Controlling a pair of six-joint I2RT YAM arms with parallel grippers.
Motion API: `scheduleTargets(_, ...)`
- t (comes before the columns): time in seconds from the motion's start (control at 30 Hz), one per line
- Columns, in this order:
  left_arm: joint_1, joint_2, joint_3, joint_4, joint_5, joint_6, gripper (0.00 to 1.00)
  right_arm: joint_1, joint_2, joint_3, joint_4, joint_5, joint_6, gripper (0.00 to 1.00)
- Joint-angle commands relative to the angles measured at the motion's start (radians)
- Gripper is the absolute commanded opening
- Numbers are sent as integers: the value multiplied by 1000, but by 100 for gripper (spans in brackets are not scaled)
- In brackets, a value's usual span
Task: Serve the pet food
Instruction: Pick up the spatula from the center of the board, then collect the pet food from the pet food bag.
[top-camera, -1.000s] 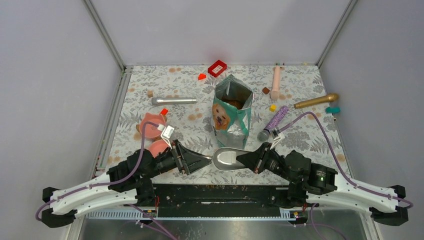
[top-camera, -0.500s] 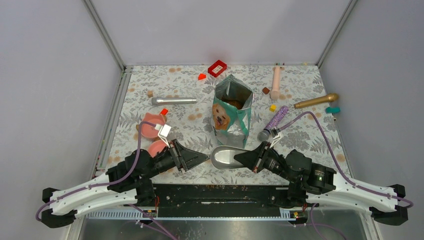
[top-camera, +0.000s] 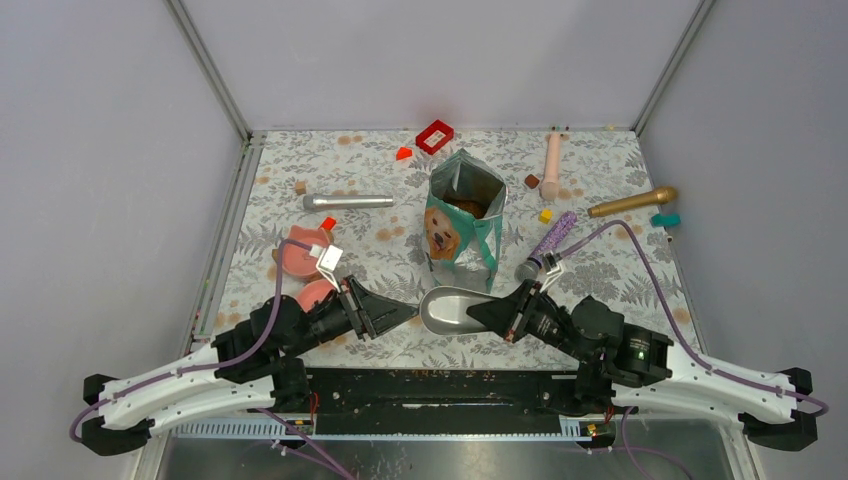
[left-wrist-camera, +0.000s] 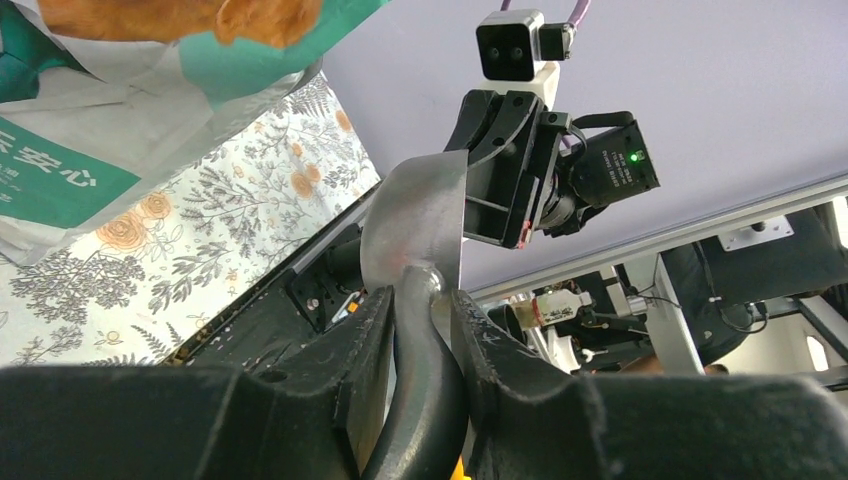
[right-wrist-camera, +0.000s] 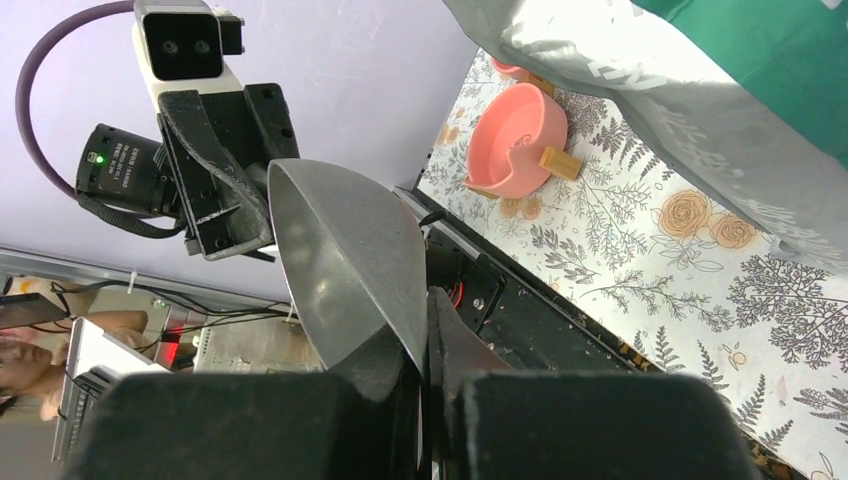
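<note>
A teal and white pouch (top-camera: 462, 228) with a dog's face stands open mid-table, with brown pet food (top-camera: 463, 205) showing inside. A metal scoop (top-camera: 448, 310) hangs near the front edge between both grippers. My left gripper (top-camera: 410, 315) is shut on its dark curved handle (left-wrist-camera: 428, 400). On the other side, my right gripper (top-camera: 476, 316) pinches the thin rim of the scoop bowl (right-wrist-camera: 345, 260). Two pink bowls (top-camera: 303, 251) sit at the left; one pink bowl (right-wrist-camera: 518, 140) shows in the right wrist view.
Microphones lie about: silver (top-camera: 348, 201), pink (top-camera: 551, 165), gold (top-camera: 632, 202) and purple glitter (top-camera: 546, 245). A red block (top-camera: 434, 136) and small coloured blocks are scattered at the back. The black mounting rail (top-camera: 440, 385) runs along the near edge.
My left gripper has shut on the scoop's handle. The scoop and the right gripper have shifted slightly to the left.
</note>
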Motion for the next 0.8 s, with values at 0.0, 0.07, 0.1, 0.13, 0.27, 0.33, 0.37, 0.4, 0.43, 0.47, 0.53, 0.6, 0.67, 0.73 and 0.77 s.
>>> scheduleTargets(0.0,-6,-20,-8,4,-57,-9,0,1,35,101,-112,25,-55,15)
scheduleTargets(0.07,-6,-54,-16,-30,-113,-26,0,0,38,170,-232,60,-99,51)
scheduleTargets(0.1,-5,-73,-21,-40,-126,-30,0,0,40,208,-310,94,-124,65)
scheduleTargets(0.13,-5,-92,-21,-57,-139,-35,0,0,43,251,-362,119,-166,78)
scheduleTargets(0.27,-6,-155,19,-194,-208,-39,0,1,63,413,-499,217,-295,99)
scheduleTargets(0.33,-6,-171,43,-265,-237,-44,0,0,81,478,-504,273,-385,99)
scheduleTargets(0.37,-6,-176,55,-285,-243,-38,0,1,102,525,-521,306,-430,100)
scheduleTargets(0.4,-6,-179,67,-303,-250,-31,0,0,131,589,-567,338,-446,99)
scheduleTargets(0.43,-6,-180,76,-317,-256,-25,0,0,171,669,-616,350,-460,99)
scheduleTargets(0.47,-6,-178,85,-336,-270,-26,0,0,210,739,-660,353,-491,99)
scheduleTargets(0.53,-7,-170,99,-372,-314,-36,0,1,318,883,-746,442,-526,99)
scheduleTargets(0.6,-6,-158,114,-392,-342,-35,0,-11,436,1012,-812,551,-577,100)
scheduleTargets(0.67,-7,-144,136,-422,-352,-26,0,-85,565,1158,-871,531,-612,99)
scheduleTargets(0.73,-5,-120,178,-508,-403,-58,0,-244,653,1249,-907,354,-626,99)
scheduleTargets(0.77,-7,-105,198,-558,-435,-82,0,-311,688,1276,-913,287,-627,99)
